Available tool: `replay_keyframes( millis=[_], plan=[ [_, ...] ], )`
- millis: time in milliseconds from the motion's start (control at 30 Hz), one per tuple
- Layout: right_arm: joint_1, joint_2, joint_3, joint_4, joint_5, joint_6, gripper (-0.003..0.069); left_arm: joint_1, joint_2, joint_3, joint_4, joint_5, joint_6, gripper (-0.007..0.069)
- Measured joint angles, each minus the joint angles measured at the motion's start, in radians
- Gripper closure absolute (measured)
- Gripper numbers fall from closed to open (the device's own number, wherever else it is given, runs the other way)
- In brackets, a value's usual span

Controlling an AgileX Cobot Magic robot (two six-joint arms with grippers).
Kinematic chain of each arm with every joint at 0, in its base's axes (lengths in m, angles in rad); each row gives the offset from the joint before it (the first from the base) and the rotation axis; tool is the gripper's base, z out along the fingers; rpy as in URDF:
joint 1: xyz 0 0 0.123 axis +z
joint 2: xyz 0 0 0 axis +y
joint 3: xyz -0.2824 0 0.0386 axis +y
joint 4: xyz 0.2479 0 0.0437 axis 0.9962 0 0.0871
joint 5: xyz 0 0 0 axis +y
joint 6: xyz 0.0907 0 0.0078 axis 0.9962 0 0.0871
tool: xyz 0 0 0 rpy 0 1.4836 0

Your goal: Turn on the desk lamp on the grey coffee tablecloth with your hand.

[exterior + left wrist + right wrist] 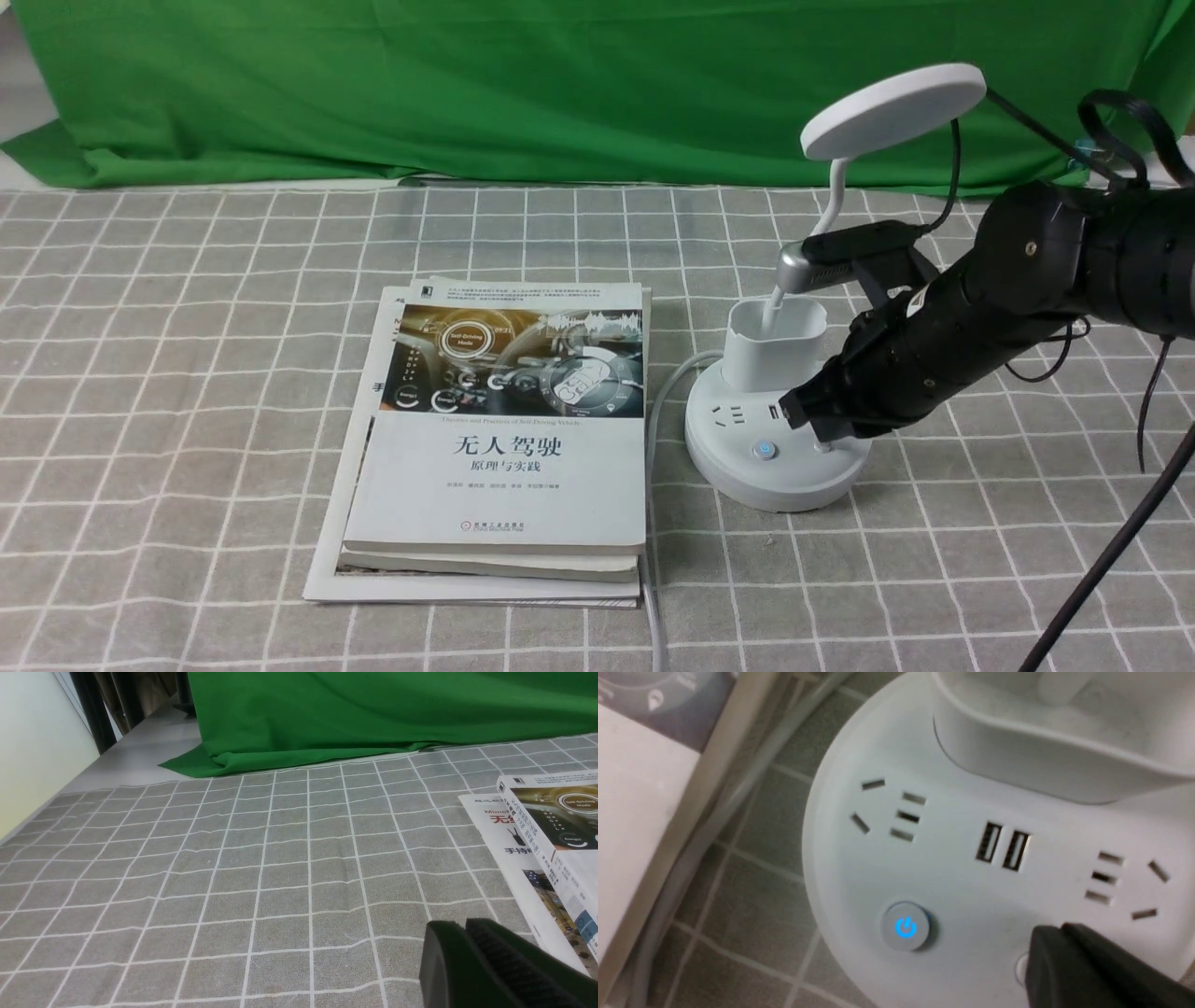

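A white desk lamp [747, 467] stands on the grey coffee tablecloth [187, 373] spread over the desk [131, 756], just right of a stack of books [504, 485], its cord [663, 401] running between them; its disc head [892, 107] rises before a green backdrop [467, 84]. The right end effector [822, 427], jaws pressed together, reaches onto the lamp's round base; its dark tip covers most of a small button [1020, 968] beside the one glowing with a blue power symbol [906, 927]; whether it touches cannot be told. Two USB ports [1003, 847] sit between the sockets, in front of the cup holder [775, 350]. The left end effector [462, 926], fingers likewise closed, hovers over the cloth near the books.
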Motion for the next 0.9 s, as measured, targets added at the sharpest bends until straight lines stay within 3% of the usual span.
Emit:
replay_keyframes(
  millis=[567,900],
  plan=[
    [0.009,-0.083,0.005,0.01,0.059,0.003,0.0623,0.0,0.0,0.0,0.0,0.0,0.0,0.0606],
    [0.009,-0.367,0.254,0.009,0.094,0.026,0.0623,0.0,0.0,0.0,0.0,0.0,0.0,0.0606]
  ],
)
